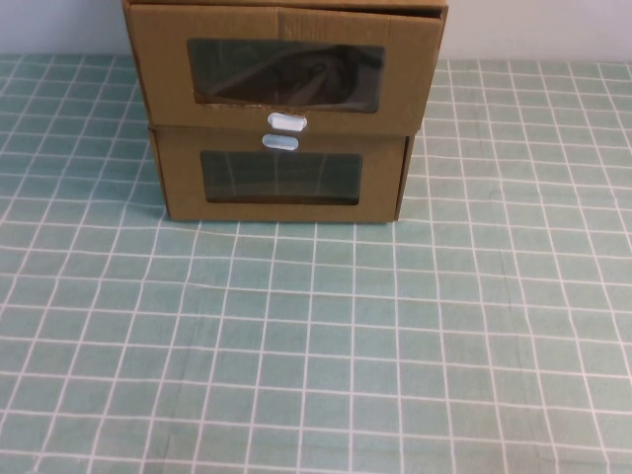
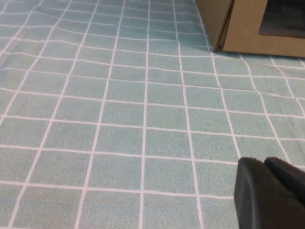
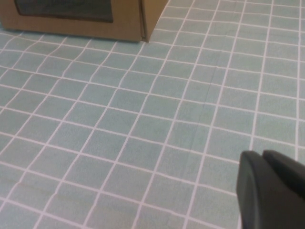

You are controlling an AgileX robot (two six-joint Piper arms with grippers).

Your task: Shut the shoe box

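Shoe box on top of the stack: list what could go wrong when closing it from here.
1. The shoe box juts forward over the lower box; a hard push could slide the whole stack back on the tablecloth.
2. The two pull tabs sit close together, so contact could land on the wrong box.
3. The left gripper and right gripper sit low near the cloth, well below that drawer.

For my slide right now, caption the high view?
Two stacked cardboard boxes on a checked tablecloth, upper drawer pulled out; no grippers visible.

Green grid tablecloth point(image 1: 326, 346) w/ lower cardboard box point(image 1: 281, 202).
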